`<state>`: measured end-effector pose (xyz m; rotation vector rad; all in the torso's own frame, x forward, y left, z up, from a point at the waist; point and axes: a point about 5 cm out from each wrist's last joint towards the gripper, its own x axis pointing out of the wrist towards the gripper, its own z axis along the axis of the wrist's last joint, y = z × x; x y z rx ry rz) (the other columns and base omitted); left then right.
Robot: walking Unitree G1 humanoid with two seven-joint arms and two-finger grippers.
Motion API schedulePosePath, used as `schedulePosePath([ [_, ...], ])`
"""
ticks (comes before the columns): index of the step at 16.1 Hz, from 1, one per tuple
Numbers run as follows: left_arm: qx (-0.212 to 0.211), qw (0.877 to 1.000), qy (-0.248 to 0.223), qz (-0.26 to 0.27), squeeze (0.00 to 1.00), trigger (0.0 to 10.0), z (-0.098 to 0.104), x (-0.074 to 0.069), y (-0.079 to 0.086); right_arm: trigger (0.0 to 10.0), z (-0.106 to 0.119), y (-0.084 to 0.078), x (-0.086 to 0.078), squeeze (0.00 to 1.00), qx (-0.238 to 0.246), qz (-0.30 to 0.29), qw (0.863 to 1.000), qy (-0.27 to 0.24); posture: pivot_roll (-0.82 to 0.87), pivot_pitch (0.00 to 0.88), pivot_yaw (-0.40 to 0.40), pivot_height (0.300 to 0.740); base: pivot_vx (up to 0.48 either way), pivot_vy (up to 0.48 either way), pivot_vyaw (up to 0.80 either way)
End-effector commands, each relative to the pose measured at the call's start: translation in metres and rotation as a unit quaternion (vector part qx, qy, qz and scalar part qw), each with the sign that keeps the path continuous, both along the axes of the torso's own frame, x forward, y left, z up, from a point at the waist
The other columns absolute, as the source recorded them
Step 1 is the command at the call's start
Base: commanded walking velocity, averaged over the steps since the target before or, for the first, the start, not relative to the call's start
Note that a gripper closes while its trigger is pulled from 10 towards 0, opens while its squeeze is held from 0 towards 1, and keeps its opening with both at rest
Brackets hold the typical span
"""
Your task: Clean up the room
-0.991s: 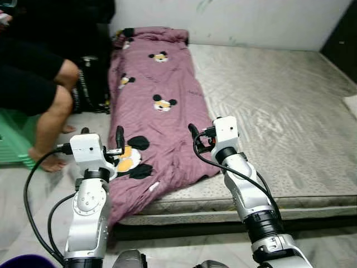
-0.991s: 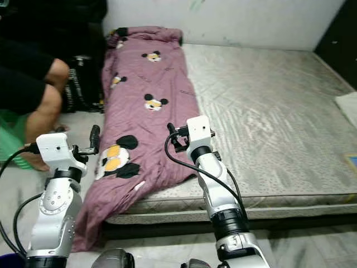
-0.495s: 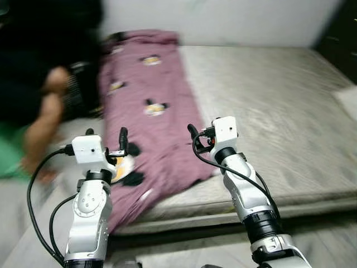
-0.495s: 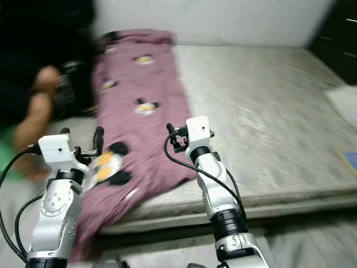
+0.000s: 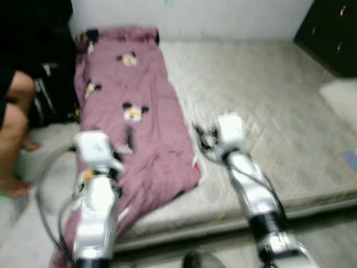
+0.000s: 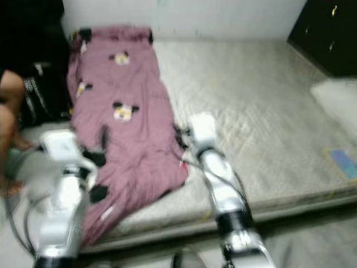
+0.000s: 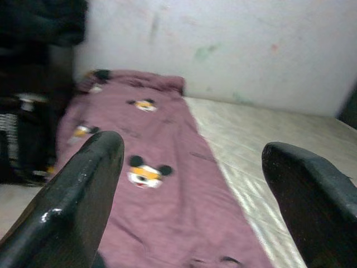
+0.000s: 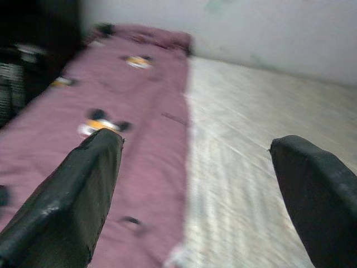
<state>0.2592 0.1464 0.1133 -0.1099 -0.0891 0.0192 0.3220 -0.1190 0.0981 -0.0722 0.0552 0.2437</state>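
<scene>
A purple blanket [image 5: 134, 123] printed with cartoon mice lies lengthwise along the left side of a bare grey mattress [image 5: 262, 106], its near end hanging over the mattress edge. Both arms are raised in front of me over the near end of the bed. My left gripper [image 7: 189, 195] hovers above the blanket, its fingers [image 7: 72, 206] wide apart and holding nothing. My right gripper [image 8: 195, 201] is open too, above the blanket's right edge where it meets the mattress. The eye views are blurred.
A seated person's bare leg [image 5: 14, 111] is at the far left, with a dark bag [image 5: 47, 100] beside the bed. A dark cabinet [image 5: 329, 33] stands at the back right. A pale pillow [image 5: 340, 95] lies at the mattress's right edge.
The whole picture has shifted and blurred, so the camera has moved; more of the bed's right side shows now. Both arms hold the same raised pose with open fingers.
</scene>
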Motion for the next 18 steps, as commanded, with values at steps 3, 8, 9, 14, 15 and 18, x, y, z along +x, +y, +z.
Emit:
schedulePosePath([
  [3, 0.007, 1.000, 0.000, 0.015, 0.00, 10.0, 0.001, -0.001, 0.009, 10.0, 0.003, 0.010, 0.000, 0.00, 0.010, 0.013, 1.000, -0.003, 0.02, 0.000, -0.071, 0.740, 0.000, 0.000, 0.00],
  [8, 0.038, 0.997, -0.001, 0.063, 0.00, 10.0, 0.002, -0.016, 0.030, 10.0, 0.018, 0.000, -0.001, 0.00, 0.025, -0.005, 0.999, -0.029, 0.03, 0.000, -0.067, 0.740, 0.000, 0.000, 0.00],
  [9, 0.036, 0.997, 0.006, 0.069, 0.00, 10.0, -0.002, -0.025, 0.038, 10.0, 0.023, -0.004, -0.005, 0.00, 0.033, -0.004, 0.999, -0.035, 0.03, 0.000, -0.067, 0.740, 0.000, 0.000, 0.00],
  [14, 0.046, 0.996, 0.022, 0.079, 0.00, 10.0, -0.009, -0.035, 0.042, 10.0, 0.014, -0.006, -0.017, 0.00, 0.037, 0.012, 0.999, -0.017, 0.02, 0.000, -0.068, 0.740, 0.000, 0.000, 0.00],
  [15, 0.047, 0.996, 0.022, 0.077, 0.00, 10.0, -0.009, -0.033, 0.042, 10.0, 0.014, -0.005, -0.016, 0.00, 0.037, 0.014, 0.999, -0.016, 0.02, 0.000, -0.066, 0.740, 0.000, 0.000, 0.00],
  [18, 0.042, 0.996, 0.024, 0.078, 0.00, 10.0, -0.008, -0.034, 0.042, 10.0, 0.012, -0.001, -0.018, 0.00, 0.028, 0.043, 0.999, -0.003, 0.02, 0.000, -0.071, 0.740, 0.000, 0.000, 0.00],
])
